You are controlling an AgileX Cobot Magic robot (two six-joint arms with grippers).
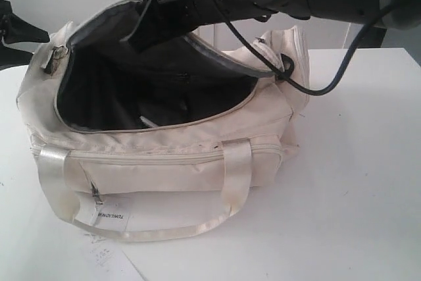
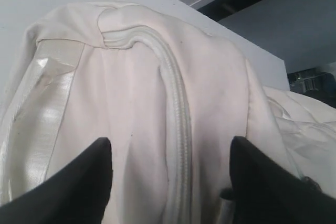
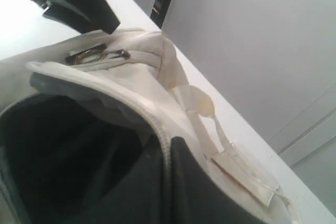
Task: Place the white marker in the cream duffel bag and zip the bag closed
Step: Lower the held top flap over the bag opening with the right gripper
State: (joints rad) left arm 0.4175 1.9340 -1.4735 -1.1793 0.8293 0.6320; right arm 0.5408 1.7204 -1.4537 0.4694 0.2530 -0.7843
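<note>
The cream duffel bag (image 1: 197, 162) stands on the white table with its top zipper wide open and its dark lining showing. A slim white sliver (image 1: 147, 122) lies inside on the lining and looks like the white marker; most of it is hidden. My right gripper (image 1: 136, 36) reaches across from the right and is shut on the bag's far zipper edge (image 3: 167, 142), holding it up. Beside the bag's left end, my left gripper (image 1: 39, 41) is open. Its fingers straddle the end zipper seam (image 2: 181, 129) without pinching it.
A paper tag (image 1: 113, 218) hangs on the bag's front by the near handle (image 1: 237, 169). A loose printed slip (image 1: 108, 258) lies on the table at the front edge. The right arm's cable (image 1: 316, 87) loops over the bag's right end.
</note>
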